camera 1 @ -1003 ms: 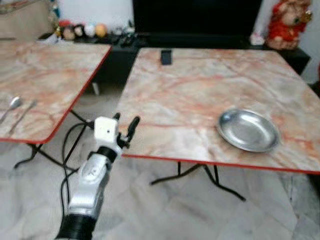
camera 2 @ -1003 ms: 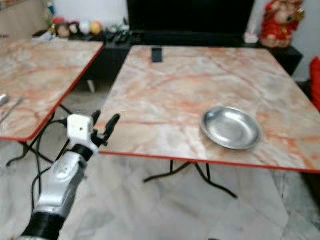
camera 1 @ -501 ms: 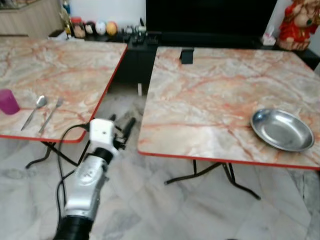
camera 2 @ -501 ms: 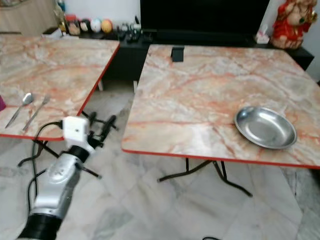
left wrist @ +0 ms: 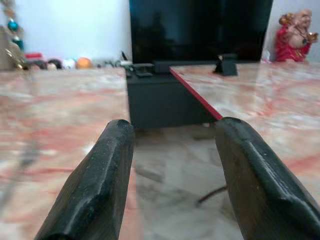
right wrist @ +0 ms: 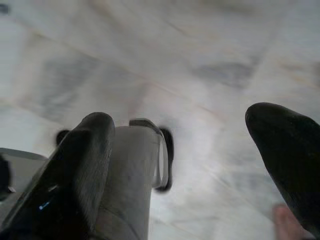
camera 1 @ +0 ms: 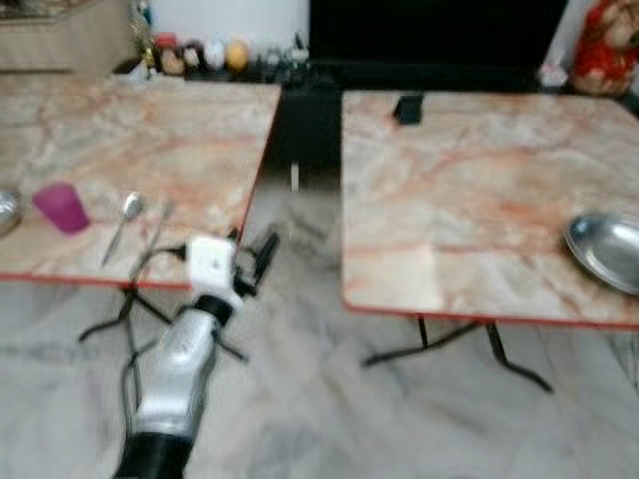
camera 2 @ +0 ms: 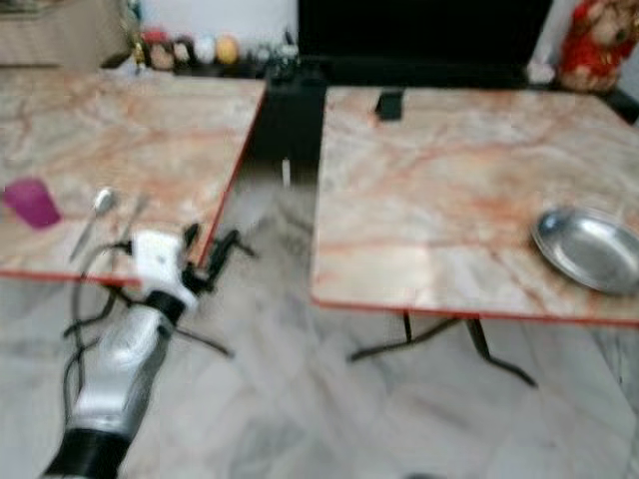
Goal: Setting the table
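**Two marble-top tables, cutlery and plate apart; both grippers empty**

Left table (camera 1: pixel 150 140): pink-veined marble-pattern top, red edging, black folding legs. On its near part, from the robot's left: the edge of a metal bowl (camera 1: pixel 5 212), cut off by the frame; a magenta plastic cup (camera 1: pixel 60 208), upright; a metal spoon (camera 1: pixel 122 222) and a fork (camera 1: pixel 155 228) lying side by side, just apart, handles toward the near edge. The view is blurred and finer detail cannot be told.

Right table (camera 1: pixel 479 190): same pattern and edging, set apart from the left table by a strip of grey marble floor (camera 1: pixel 300 399). A round metal plate (camera 2: pixel 589 249) lies near the middle of its front edge, well apart from the cutlery. A small dark object (camera 2: pixel 388 103) stands near its far edge; its kind cannot be told.

Left gripper (camera 1: pixel 250 257): raised on a silver arm with a white wrist block, hanging over the gap between the tables, just beside the left table's near corner and near the fork. In the wrist view its two black fingers (left wrist: pixel 100 185) stand wide apart with nothing between them.

Right gripper (right wrist: pixel 200 165): hangs low, pointing down at the floor, fingers spread apart and empty. A grey part of the robot's leg (right wrist: pixel 130 190) shows beside one finger.

Background: a large black screen (camera 2: pixel 419 30) on a low black cabinet, small round ornaments (camera 1: pixel 205 55) on the left, a red figurine (camera 2: pixel 589 45) on the right.
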Motion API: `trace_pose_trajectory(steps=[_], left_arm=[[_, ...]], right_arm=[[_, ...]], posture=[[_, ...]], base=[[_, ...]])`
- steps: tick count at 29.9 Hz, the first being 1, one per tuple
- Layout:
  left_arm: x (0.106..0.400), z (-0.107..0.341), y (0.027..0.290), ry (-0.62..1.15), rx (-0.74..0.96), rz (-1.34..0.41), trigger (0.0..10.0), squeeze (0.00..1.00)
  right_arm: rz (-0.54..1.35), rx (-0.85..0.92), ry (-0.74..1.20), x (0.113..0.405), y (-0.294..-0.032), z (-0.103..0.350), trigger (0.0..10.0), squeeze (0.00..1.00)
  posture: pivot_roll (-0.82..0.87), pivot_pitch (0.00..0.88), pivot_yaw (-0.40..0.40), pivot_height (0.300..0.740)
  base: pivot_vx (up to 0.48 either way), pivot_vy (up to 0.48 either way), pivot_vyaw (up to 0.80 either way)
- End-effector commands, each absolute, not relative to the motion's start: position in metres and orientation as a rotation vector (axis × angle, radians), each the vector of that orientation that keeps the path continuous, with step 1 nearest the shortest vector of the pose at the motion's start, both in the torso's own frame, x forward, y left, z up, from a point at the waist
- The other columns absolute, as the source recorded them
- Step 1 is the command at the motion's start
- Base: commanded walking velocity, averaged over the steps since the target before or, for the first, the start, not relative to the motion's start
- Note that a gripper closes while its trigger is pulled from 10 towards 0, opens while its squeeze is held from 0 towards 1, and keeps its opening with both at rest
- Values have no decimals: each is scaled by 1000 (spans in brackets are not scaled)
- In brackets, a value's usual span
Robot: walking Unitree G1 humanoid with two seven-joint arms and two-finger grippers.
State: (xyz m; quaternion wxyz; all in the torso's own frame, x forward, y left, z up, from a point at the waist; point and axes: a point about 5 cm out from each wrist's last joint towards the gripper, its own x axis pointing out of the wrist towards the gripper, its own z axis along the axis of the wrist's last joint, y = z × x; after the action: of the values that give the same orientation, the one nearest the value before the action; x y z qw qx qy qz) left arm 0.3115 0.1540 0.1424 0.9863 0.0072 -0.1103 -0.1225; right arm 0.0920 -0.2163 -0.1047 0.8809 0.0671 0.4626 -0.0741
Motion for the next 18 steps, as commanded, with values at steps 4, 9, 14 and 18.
trace_pose_trajectory(steps=[4, 9, 14, 18], left_arm=[[313, 145, 142, -233, -6, -282, 10000, 0], [312, 146, 142, -241, -10, -281, 10000, 0], [311, 150, 144, -258, -7, -273, 10000, 0], [311, 151, 143, -268, -9, -271, 10000, 0]], right_arm=[[-161, 130, 985, 84, -221, -106, 10000, 0], [-158, 130, 985, 84, -221, -106, 10000, 0], [-153, 126, 988, 83, -221, -106, 10000, 0], [-148, 122, 991, 82, -221, -106, 10000, 0]], posture=[[46, 0, -11, 740], [50, 0, -12, 740], [54, 0, -14, 740], [54, 0, -14, 740]], base=[[0, 379, 0], [0, 382, 0], [0, 379, 0], [0, 382, 0]])
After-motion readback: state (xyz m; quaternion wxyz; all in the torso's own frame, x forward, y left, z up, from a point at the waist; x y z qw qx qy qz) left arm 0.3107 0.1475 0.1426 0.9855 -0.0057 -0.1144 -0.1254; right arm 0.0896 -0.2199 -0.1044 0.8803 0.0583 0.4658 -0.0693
